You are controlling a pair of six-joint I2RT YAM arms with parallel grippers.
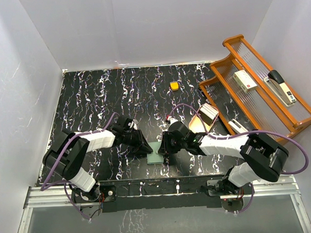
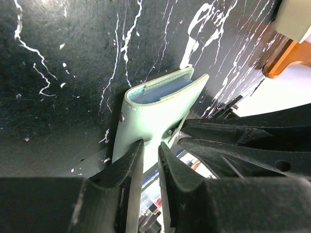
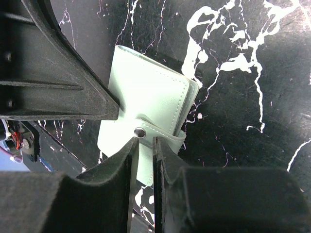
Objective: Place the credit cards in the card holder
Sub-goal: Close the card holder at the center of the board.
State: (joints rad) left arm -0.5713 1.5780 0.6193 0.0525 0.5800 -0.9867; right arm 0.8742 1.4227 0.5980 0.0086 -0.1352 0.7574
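Note:
The card holder (image 1: 156, 156), a pale sage-green bifold wallet, lies closed on the black marbled table between my two grippers. In the left wrist view it (image 2: 155, 109) shows its folded edge with clear inner pockets. My left gripper (image 1: 148, 148) (image 2: 150, 148) is slightly open at its left edge. In the right wrist view the card holder (image 3: 146, 92) shows its snap tab (image 3: 160, 131) fastened. My right gripper (image 1: 166, 147) (image 3: 145, 141) is slightly open at the tab just below the snap. I cannot make out the credit cards for sure; something pale (image 1: 210, 110) lies in the tan oval dish (image 1: 198, 124).
A small orange rounded block (image 1: 174, 85) sits at the table's far middle. A wooden two-tier rack (image 1: 257, 89) with a stapler and small boxes stands at the right. White walls close in the left, back and right sides.

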